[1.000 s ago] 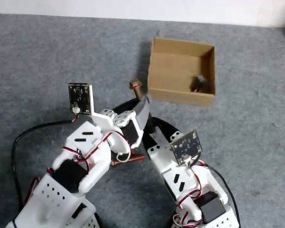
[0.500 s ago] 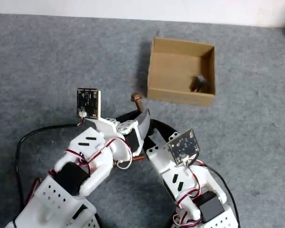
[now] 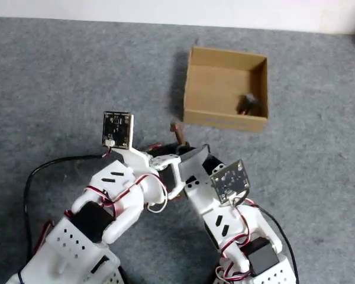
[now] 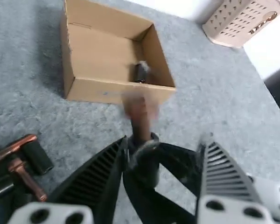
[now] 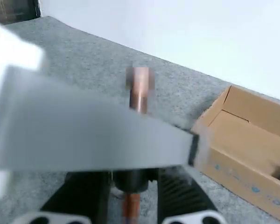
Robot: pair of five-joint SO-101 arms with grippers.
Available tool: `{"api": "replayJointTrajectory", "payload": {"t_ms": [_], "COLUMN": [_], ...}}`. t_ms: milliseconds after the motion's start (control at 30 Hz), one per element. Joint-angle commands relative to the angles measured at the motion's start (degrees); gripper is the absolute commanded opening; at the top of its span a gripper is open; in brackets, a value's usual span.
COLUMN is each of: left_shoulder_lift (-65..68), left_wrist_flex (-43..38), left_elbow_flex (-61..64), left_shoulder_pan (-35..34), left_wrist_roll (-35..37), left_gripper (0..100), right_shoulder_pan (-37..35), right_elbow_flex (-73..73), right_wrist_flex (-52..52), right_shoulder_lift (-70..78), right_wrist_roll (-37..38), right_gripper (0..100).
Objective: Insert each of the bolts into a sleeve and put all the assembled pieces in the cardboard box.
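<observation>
Grey carpet [image 3: 59, 71] all over, white wall at the far edge. Cardboard box [image 3: 225, 121] sits far right, with one assembled piece [image 3: 247, 105] in its near-right corner. Right gripper [image 5: 130, 186] is clamped on the sleeve [image 4: 147, 165], with the copper bolt [image 5: 139, 88] standing up through it, just near-left of the box. Left gripper [image 4: 165, 142] is spread wide, a finger either side of the bolt, gripping nothing. Bolt head rides high above the sleeve; seating looks partial, too blurred to confirm. Reads as the handoff point. I'd hold the left gripper at the piece first to push the bolt down into the sleeve, keep the sleeve upright in transit, and release low inside the box. Two loose bolts and two spare sleeves [image 4: 37, 157] on the carpet aren't mated yet.
</observation>
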Motion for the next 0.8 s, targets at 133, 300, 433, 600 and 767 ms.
{"api": "replayJointTrajectory", "payload": {"t_ms": [133,300,433,600,767], "left_shoulder_lift": [-0.6,-0.6,-0.7,-0.7,-0.7], "left_wrist_flex": [0.4,0.2,0.4,6.2,13.0], "left_elbow_flex": [-0.7,-0.8,-3.8,-10.9,-16.3], "left_shoulder_pan": [1.1,1.0,0.7,1.2,-0.8], "left_wrist_roll": [0.1,0.1,0.0,0.2,-0.1], "left_gripper": [23,23,23,23,23], "right_shoulder_pan": [0.7,0.7,0.7,0.7,0.7], "right_elbow_flex": [-0.7,0.5,0.8,1.0,1.1], "right_wrist_flex": [-1.7,-2.0,-2.1,-2.1,-2.1], "right_shoulder_lift": [-0.9,-0.9,-0.9,-0.9,-0.8], "right_wrist_roll": [-0.2,-0.1,-0.1,-0.1,-0.1], "right_gripper": [0.5,0.5,0.5,0.5,0.5]}}
